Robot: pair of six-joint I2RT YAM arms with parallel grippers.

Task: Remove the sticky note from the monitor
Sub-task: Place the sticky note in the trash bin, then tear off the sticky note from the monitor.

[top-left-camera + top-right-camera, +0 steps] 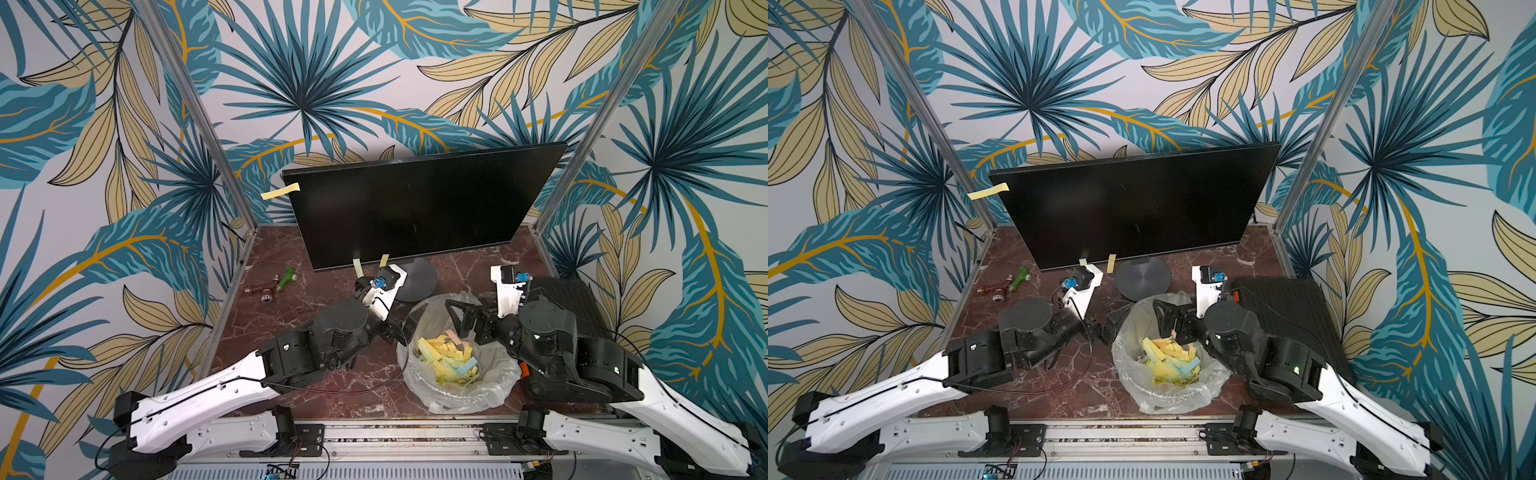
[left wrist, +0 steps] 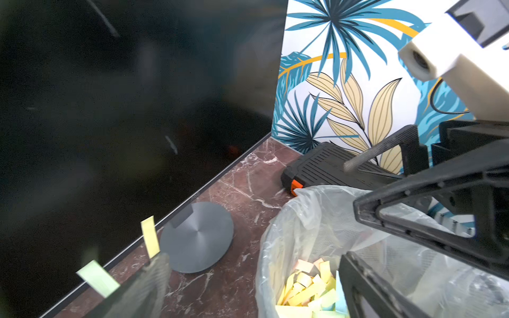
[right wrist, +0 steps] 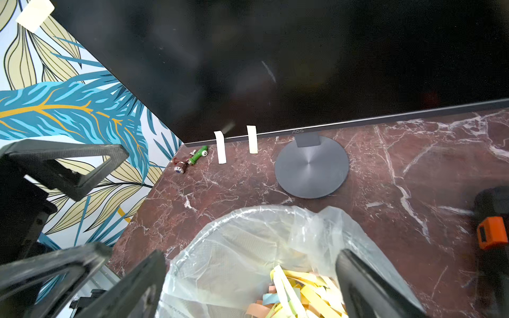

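The monitor (image 1: 415,208) stands at the back on its round grey foot (image 1: 1143,279), its screen dark. A yellow sticky note (image 1: 280,191) pokes out from its upper left corner. Two more sticky notes (image 1: 357,266) (image 1: 384,261) hang from its bottom edge, and they show in the wrist views too (image 2: 150,236) (image 3: 252,139). My left gripper (image 2: 256,297) is open beside the left rim of the bin (image 1: 415,374), with nothing between its fingers. My right gripper (image 3: 248,291) hangs open over the bin and holds nothing. Both grippers show in both top views (image 1: 399,328) (image 1: 1163,320).
The clear-lined bin (image 1: 1129,374) holds several yellow, blue and pink paper strips. A black ribbed box (image 1: 573,299) with an orange latch lies to the right. A green toy and a small reddish-brown one (image 1: 282,282) lie at the left on the marble tabletop. Patterned walls close three sides.
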